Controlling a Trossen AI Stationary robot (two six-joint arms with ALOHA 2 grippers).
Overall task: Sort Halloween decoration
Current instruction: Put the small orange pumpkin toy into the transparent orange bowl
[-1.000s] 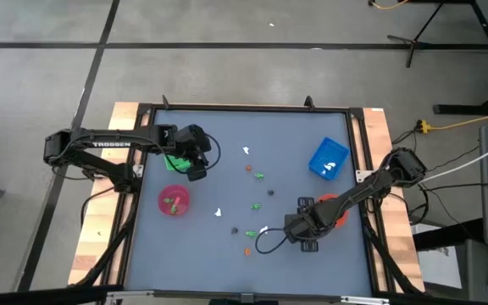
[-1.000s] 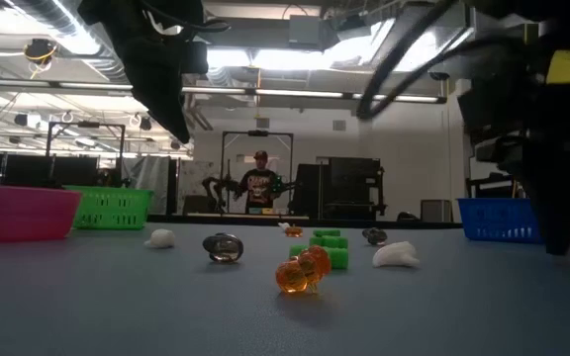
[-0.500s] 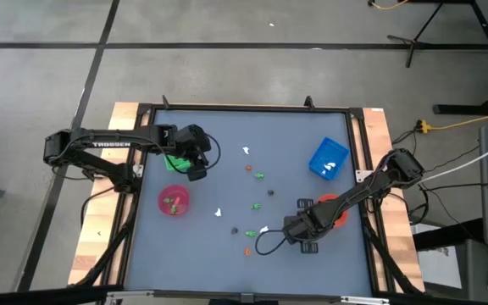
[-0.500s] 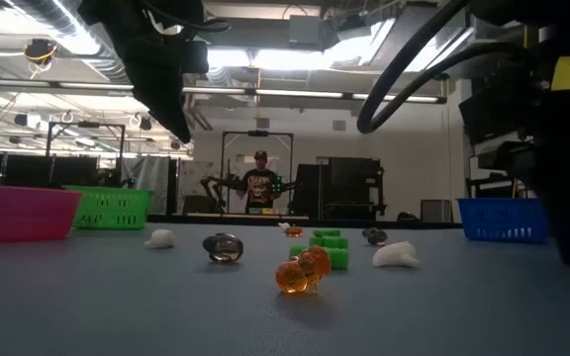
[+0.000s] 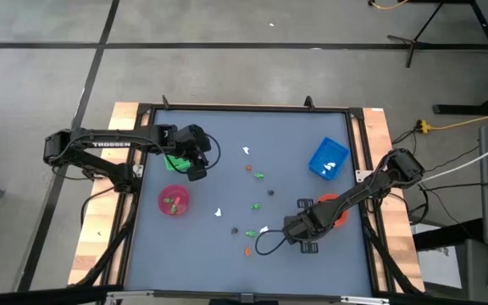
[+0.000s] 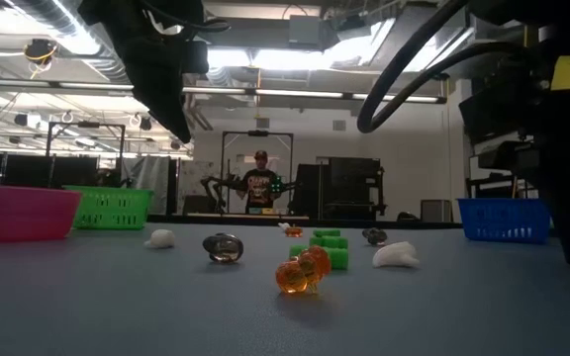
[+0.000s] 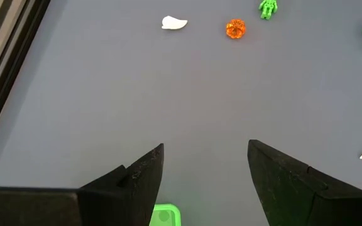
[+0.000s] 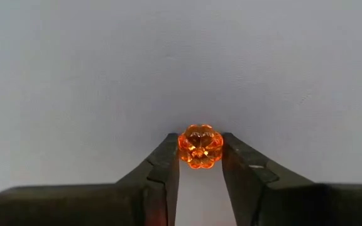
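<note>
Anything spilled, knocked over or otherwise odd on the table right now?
Nothing stands out. Loose figures lie scattered mid-table, unsorted as expected. The right gripper is shut on an orange pumpkin; the left gripper hangs open by the green tray. The pink bowl and blue tray sit upright.

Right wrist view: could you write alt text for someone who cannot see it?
The right claw pinches a tiny translucent orange pumpkin figure between its two dark fingertips. Behind it lies only the plain grey-blue table surface, with nothing else in sight.
</note>
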